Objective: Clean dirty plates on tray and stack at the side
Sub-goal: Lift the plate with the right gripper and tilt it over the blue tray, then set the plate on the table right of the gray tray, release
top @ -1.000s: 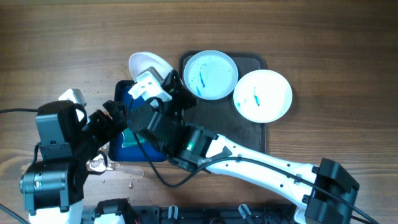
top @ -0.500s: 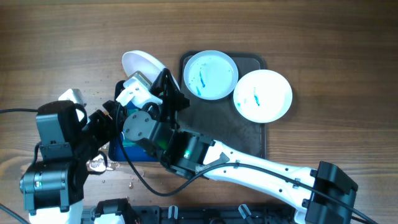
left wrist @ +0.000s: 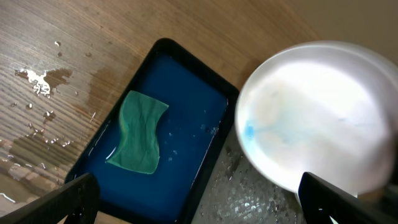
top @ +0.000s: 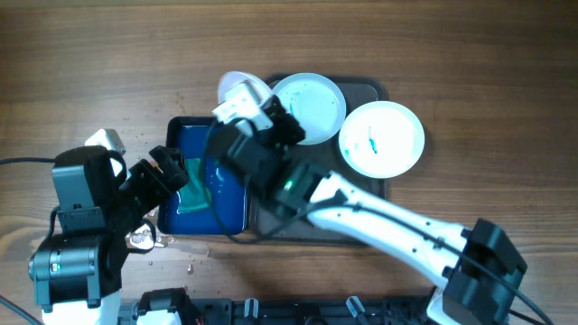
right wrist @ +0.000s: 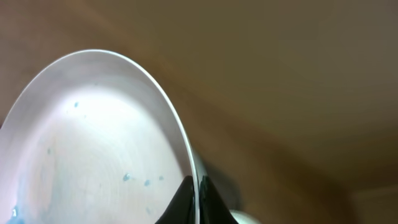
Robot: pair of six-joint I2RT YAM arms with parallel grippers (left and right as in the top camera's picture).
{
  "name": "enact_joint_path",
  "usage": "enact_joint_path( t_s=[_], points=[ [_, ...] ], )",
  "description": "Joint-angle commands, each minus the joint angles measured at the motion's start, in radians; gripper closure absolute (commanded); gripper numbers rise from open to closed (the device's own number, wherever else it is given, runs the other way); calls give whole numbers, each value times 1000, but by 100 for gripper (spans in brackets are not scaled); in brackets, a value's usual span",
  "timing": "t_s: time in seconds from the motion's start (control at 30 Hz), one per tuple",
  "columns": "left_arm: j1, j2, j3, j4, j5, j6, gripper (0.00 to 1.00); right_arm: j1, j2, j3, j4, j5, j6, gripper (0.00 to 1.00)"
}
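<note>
My right gripper is shut on the rim of a white plate with faint blue specks. It holds the plate tilted above the far-left corner of the dark tray. The overhead view shows this plate and the gripper; the left wrist view also shows the plate. A second plate with blue streaks lies on the tray. A third overhangs the tray's right rim. My left gripper is open and empty over the left edge of the blue tray.
A smaller glossy blue tray left of the dark tray holds blue water and a green sponge. Water drops lie on the wood left of it. The dark tray's surface is wet.
My right arm has carried the held plate to the right, from over the blue tray's far edge to the dark tray's corner. The blue tray now shows. The left arm has not moved.
</note>
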Motion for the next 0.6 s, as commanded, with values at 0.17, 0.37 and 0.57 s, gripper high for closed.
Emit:
enact_joint_path(
  t_s=[0.17, 0.37, 0.57],
  points=[
    [4, 0, 18, 0, -2, 13, 0, -215, -116, 3, -111, -799, 410, 96],
    [4, 0, 18, 0, -2, 13, 0, -642, -314, 3, -304, -1029, 570, 95],
    [4, 0, 18, 0, -2, 13, 0, -1164, -288, 2, -666, -989, 504, 96]
  ],
)
